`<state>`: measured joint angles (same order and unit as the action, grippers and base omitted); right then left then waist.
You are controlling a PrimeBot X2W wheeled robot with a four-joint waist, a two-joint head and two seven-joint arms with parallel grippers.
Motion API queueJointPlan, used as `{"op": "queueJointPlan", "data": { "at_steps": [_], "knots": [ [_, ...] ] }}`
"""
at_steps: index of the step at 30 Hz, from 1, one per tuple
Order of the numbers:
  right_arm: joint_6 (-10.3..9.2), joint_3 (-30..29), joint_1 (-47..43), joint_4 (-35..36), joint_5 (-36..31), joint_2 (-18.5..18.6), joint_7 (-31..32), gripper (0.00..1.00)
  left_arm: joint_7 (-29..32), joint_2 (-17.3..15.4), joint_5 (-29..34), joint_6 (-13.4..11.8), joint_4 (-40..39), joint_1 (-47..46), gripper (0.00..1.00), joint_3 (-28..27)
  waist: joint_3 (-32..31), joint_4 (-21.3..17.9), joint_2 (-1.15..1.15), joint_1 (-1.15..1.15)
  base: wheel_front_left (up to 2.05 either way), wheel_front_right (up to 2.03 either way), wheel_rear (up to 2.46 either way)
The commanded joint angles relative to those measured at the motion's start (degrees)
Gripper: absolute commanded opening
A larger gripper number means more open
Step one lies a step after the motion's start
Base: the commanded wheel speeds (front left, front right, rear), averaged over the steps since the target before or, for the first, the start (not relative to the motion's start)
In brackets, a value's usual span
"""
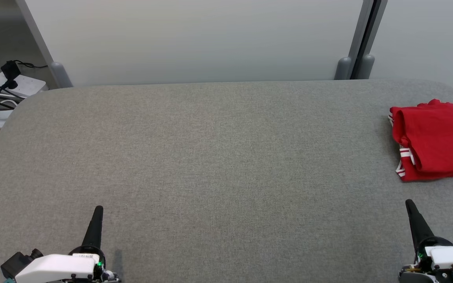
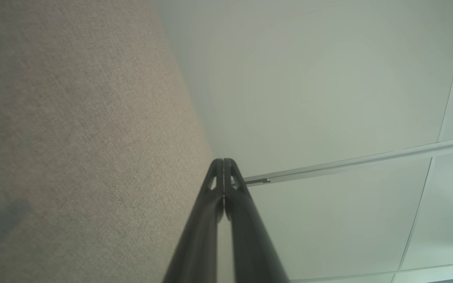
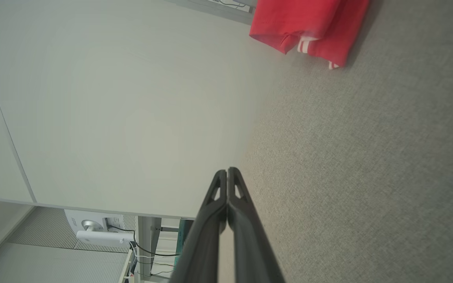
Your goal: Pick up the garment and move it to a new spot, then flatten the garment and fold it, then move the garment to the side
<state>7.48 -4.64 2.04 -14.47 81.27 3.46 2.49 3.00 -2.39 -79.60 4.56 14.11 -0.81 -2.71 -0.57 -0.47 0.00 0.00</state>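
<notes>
Grey fabric covers the bench (image 1: 210,157); at its near edge the left tool (image 1: 98,209) and right tool (image 1: 409,203) point forward, fingers pressed together, holding nothing. Farther off, at the right edge, lies the folded red garment (image 1: 435,145), well apart from both. Pale wall panels (image 1: 195,39) stand behind.

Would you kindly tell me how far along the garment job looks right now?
Done, by the look of it: the red garment lies folded in a stack at the right edge of the table, so folding and setting aside appear finished. In hand: nothing; the left gripper and right gripper sit shut and empty, clear of it. Left: apparently nothing.
</notes>
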Motion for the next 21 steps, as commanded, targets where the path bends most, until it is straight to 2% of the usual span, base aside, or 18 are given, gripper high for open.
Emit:
{"op": "queueJointPlan", "data": {
  "at_steps": [1, 17, 21],
  "knots": [
    [0.01, 0.65, 2.91, 1.21, 1.71, 0.47, 0.64, 0.00, 0.40, -0.68, -1.76, 1.03, -1.11, -3.64, 0.00, -1.87, 0.05, 0.04, 0.00, 0.00, 0.00, 0.00, 0.00],
    [0.01, -1.14, 4.04, 0.52, 11.04, -0.05, 3.35, 0.00, 3.14, -0.72, -12.34, 2.84, -0.09, -5.29, 0.00, -3.47, 0.71, 0.45, 0.00, 0.00, 0.00, 0.00, 0.00],
    [0.01, -1.25, 4.09, 0.48, 11.41, -0.10, 3.49, 0.00, 3.27, -0.71, -12.78, 2.92, -0.05, -5.36, 0.00, -3.55, 0.74, 0.47, 0.00, 0.00, 0.00, 0.00, 0.00]
  ]
}}
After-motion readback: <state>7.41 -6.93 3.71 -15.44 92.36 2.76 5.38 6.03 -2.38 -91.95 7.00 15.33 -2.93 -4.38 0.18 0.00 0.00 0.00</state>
